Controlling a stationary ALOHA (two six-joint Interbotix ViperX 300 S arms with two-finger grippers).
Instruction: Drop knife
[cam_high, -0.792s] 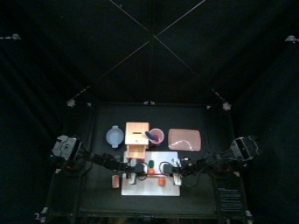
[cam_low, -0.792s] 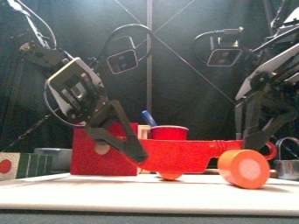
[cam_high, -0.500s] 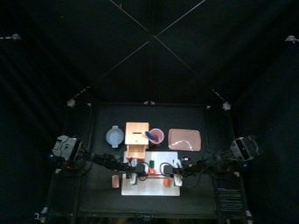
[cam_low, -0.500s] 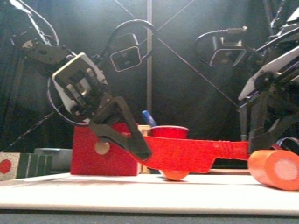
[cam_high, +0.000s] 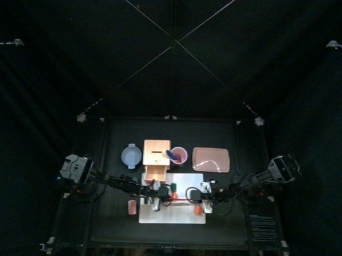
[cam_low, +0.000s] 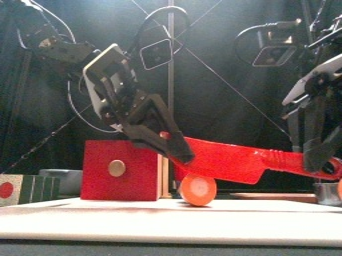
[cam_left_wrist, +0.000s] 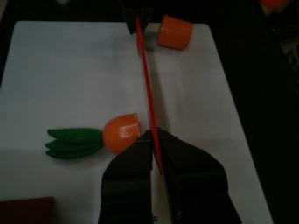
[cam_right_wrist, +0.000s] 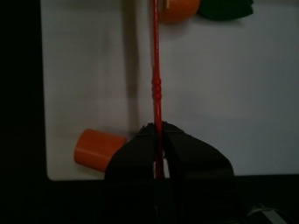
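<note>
The knife (cam_low: 227, 165) is not dropped yet: it hangs slantwise above the white board (cam_left_wrist: 70, 96), gripped at both ends. The left claw (cam_left_wrist: 153, 138) is pinched narrowly on one end, and the right claw (cam_right_wrist: 156, 131) is nearly shut on the other. Beneath it lie two orange carrot pieces (cam_left_wrist: 122, 131), one with its green top. What remains, I'd say, is for both claws to let go so it falls onto the board on the worktop.
</note>
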